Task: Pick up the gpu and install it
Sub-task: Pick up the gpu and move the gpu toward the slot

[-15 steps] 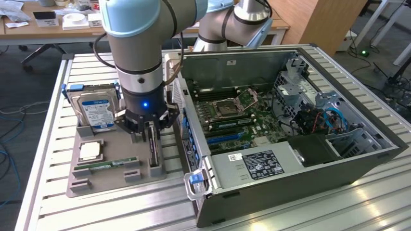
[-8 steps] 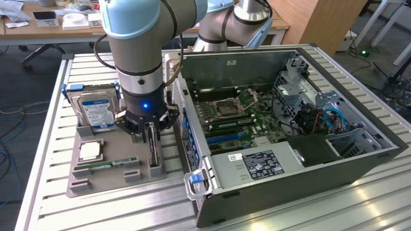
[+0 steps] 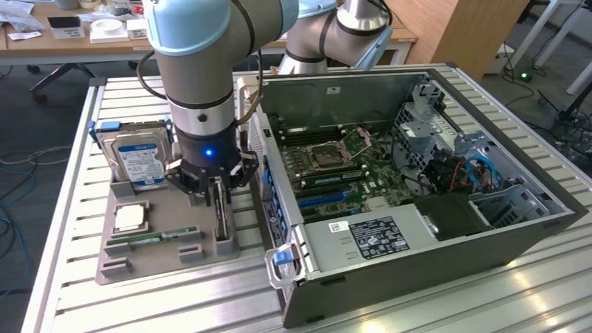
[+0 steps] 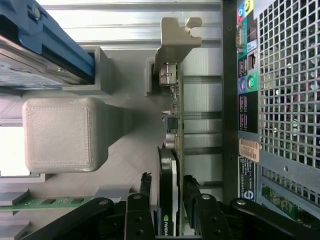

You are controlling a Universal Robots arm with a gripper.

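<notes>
Only legible mark — an Nvidia logo [image 4: 164,223] on the gpu [image 4: 168,175].

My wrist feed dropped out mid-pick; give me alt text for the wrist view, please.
The claw hangs open astride the gpu, which stands on edge in a grey holder tray, its metal bracket at the end away from the claw. The computer case's rear port panel runs alongside it; a hard drive in a blue caddy sits on the other side.

One gpu [image 3: 220,222], one hard drive [image 3: 138,161], one RAM stick [image 3: 152,238], one CPU [image 3: 129,217], one computer case [image 3: 370,239].
</notes>
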